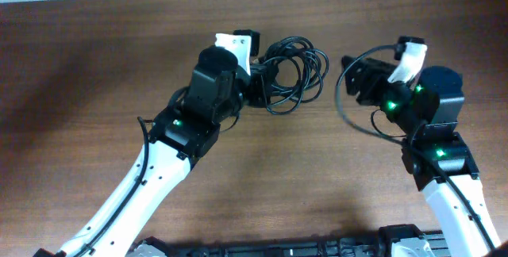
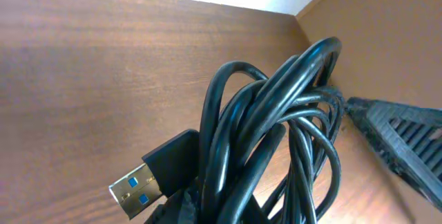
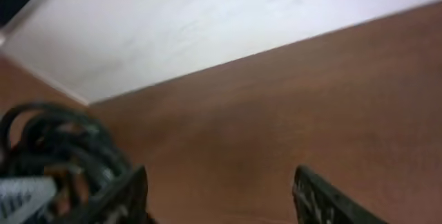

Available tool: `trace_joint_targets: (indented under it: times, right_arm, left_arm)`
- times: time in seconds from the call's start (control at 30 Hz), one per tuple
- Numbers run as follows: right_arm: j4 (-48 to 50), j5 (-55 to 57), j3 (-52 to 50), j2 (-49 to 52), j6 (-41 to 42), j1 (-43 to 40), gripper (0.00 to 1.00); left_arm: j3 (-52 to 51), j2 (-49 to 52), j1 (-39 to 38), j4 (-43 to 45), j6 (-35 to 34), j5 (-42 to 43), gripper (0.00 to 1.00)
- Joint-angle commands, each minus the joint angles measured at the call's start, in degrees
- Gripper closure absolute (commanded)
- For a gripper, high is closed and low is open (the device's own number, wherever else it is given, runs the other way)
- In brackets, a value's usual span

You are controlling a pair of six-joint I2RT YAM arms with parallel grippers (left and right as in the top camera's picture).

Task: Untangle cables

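Left end effector pinches cables; right end effector spread above open table

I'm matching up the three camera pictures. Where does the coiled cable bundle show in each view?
Overhead: the bundle lies at top centre, just right of the left arm's tip.
Left wrist: it fills the centre and right, with its USB plug at lower left.
Right wrist: probably the blurred dark coil at lower left.
Shared landmark: the brown table, seen in all three.
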Motion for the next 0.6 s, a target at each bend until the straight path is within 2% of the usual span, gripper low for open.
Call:
trace_joint_targets:
  times: [0.0,0.17,0.3,0.57]
  right_arm:
    - [2.0,-11.2,0.6,-0.5,-13.2,-0.1,0.32]
    - [2.4,-17.0,0.6,-0.5,-17.0,-0.1,0.29]
    - [2.4,-14.3,0.6,-0.3,-16.9,-0.1,0.29]
    - [2.4,-8.8,0.6,1.4,-16.7,-0.1,0.33]
  left_arm:
    - [0.4,-1.0,0.0,0.6,8.2,-0.6,1.0]
    - [0.4,-1.0,0.0,1.9,8.3,1.6,1.0]
    - [0.4,-1.0,0.0,4.6,8.3,7.3,1.0]
    - [0.4,-1.0,0.0,5.0,8.4,10.4,1.0]
